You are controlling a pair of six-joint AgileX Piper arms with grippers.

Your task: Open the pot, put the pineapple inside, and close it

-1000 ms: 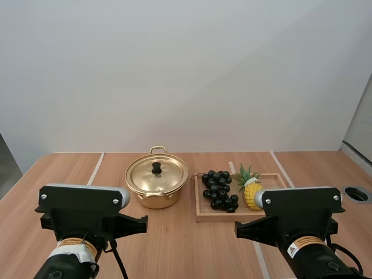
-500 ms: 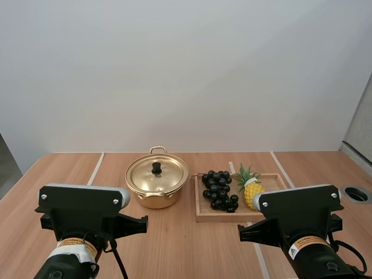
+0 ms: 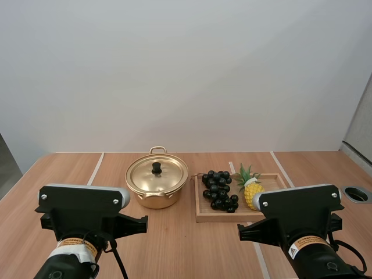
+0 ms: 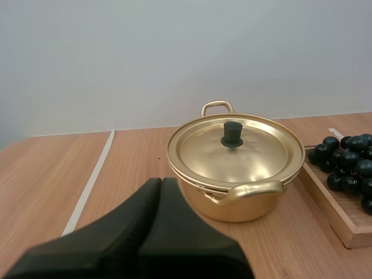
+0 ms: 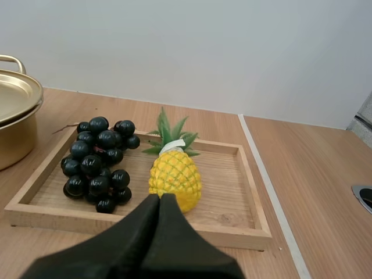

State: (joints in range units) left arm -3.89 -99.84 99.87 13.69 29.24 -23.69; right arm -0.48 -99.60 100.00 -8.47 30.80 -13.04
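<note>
A gold pot (image 3: pixel 157 185) with its lid (image 4: pixel 235 150) on and a black knob (image 4: pixel 232 133) stands mid-table. To its right a yellow pineapple (image 3: pixel 251 190) (image 5: pixel 174 176) with green leaves lies in a wooden tray (image 3: pixel 203 216) (image 5: pixel 253 192). My left gripper (image 4: pixel 161 183) is shut on nothing, short of the pot's near handle. My right gripper (image 5: pixel 160 199) is shut on nothing, just in front of the pineapple at the tray's near rim.
A bunch of dark grapes (image 3: pixel 218 189) (image 5: pixel 99 163) lies in the tray's left half, beside the pineapple. White lines (image 3: pixel 95 168) cross the wooden table. A round hole (image 3: pixel 356 193) sits at the table's right edge.
The right arm shifted slightly to the right between the earliest frame and now. Pot, tray and fruit have not moved.
</note>
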